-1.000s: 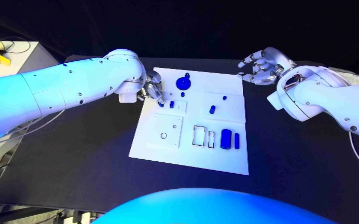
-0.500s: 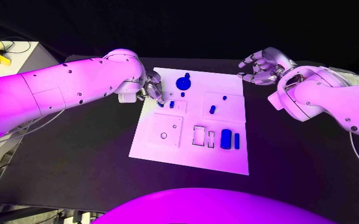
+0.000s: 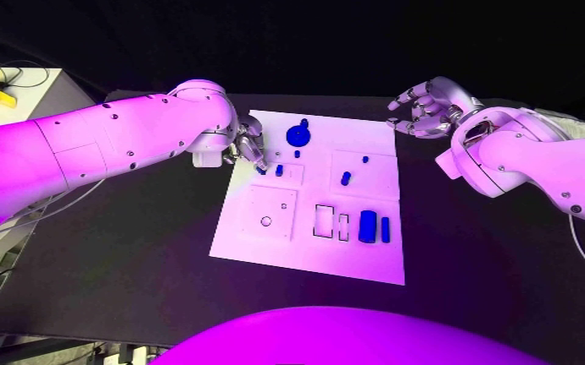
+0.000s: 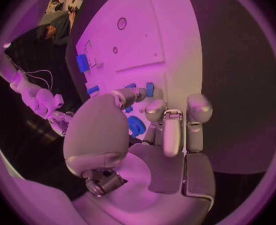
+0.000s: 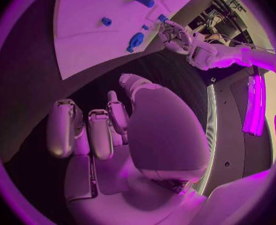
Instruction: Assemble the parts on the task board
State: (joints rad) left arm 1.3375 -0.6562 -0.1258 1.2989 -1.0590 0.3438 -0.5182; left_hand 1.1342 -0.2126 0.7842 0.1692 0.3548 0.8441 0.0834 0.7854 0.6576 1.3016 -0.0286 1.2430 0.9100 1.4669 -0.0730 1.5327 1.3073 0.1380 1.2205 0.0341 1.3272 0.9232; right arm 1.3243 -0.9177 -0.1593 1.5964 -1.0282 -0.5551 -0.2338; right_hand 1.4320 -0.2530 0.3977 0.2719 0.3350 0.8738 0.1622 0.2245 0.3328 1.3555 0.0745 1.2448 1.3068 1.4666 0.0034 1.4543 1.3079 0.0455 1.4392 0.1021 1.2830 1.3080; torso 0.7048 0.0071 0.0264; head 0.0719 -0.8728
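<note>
A black worktop holds the white task board in its middle. Small blue parts lie on the board. The left hand hangs over the board's far left edge, near a round blue part; I cannot tell if it holds anything. The right hand waits off the board's far right corner, fingers apart and empty.

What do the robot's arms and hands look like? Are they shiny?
Both arms are fat, smooth white shells with rounded joints and tiny dark screw dots. The left hand and right hand are silvery metal with many fingers, rounded pale fingertips and a big smooth thumb pad. Yes, they look shiny.
</note>
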